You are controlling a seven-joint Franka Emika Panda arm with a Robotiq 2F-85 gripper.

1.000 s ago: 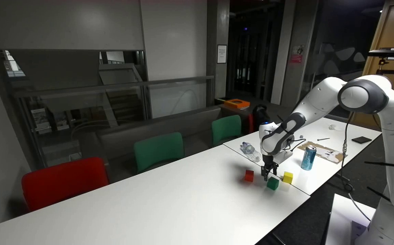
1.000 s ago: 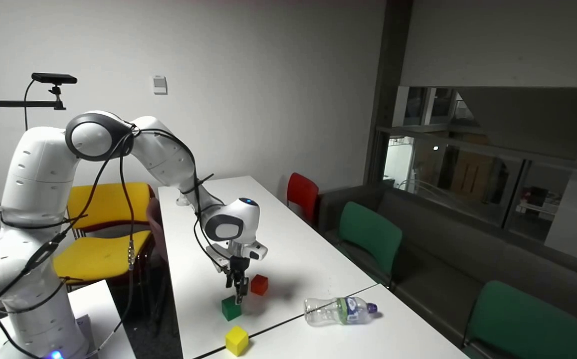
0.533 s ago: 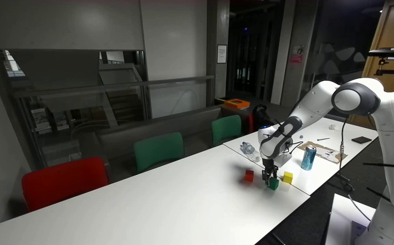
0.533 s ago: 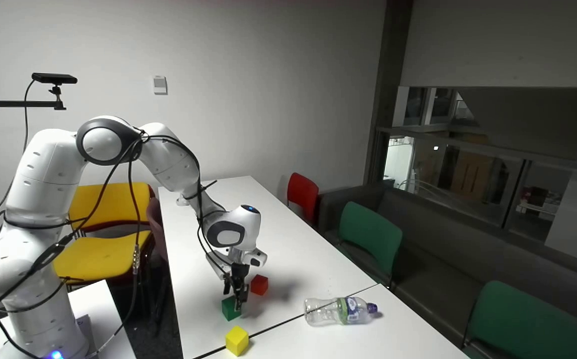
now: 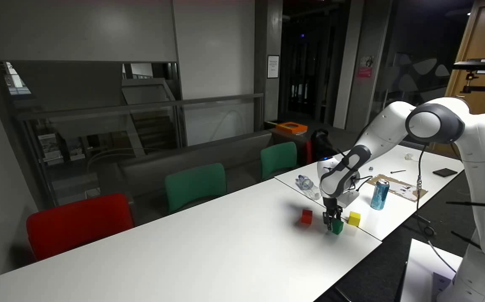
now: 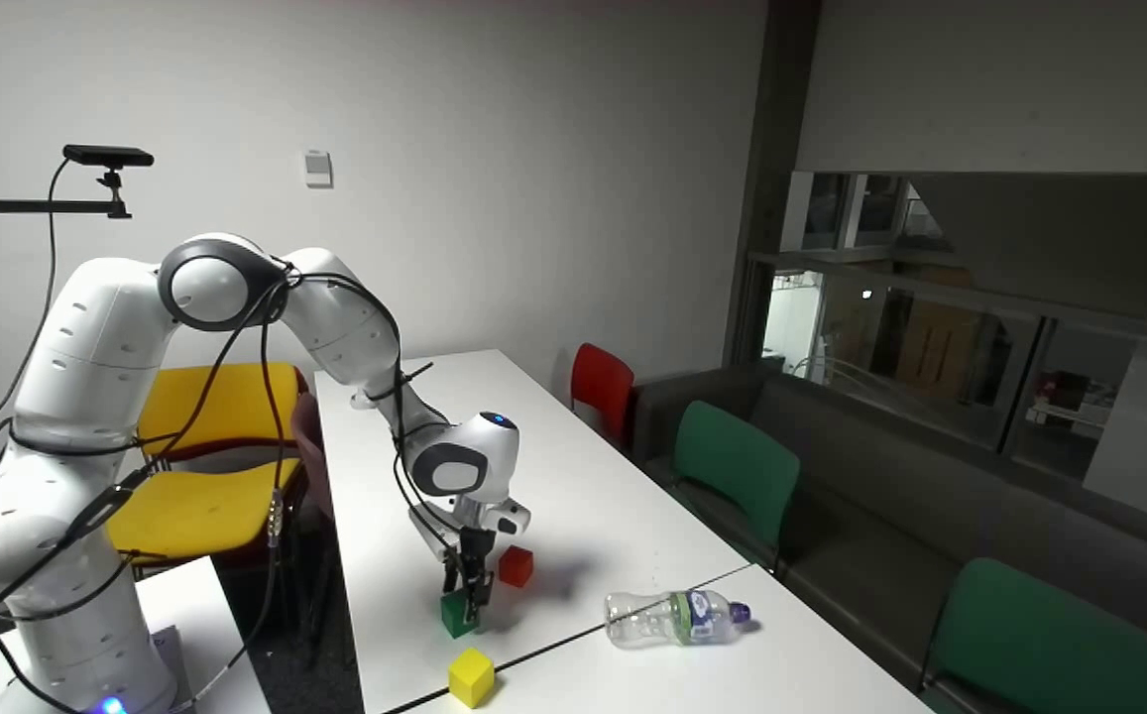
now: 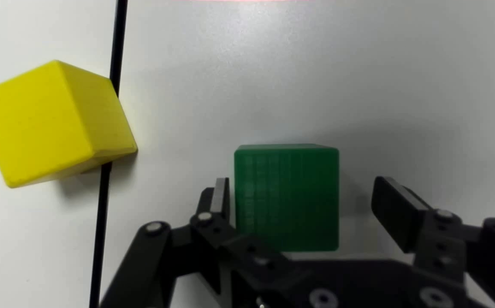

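Observation:
My gripper is open and low over the table, its fingers on either side of a green cube. In the wrist view the left finger is very close to the cube, and a wider gap shows on the right. In both exterior views the gripper partly covers the green cube. A yellow cube sits to the left in the wrist view and also shows in both exterior views. A red cube stands on the gripper's other side.
A clear plastic bottle lies near the seam between the white tables. A blue can stands beside torn cardboard. A dark flat object lies farther back. Green chairs and a red chair line the edge.
The arm and gripper have moved down, so the fingers are now lower around the green cube. The red and yellow cubes and the bottle have not moved.

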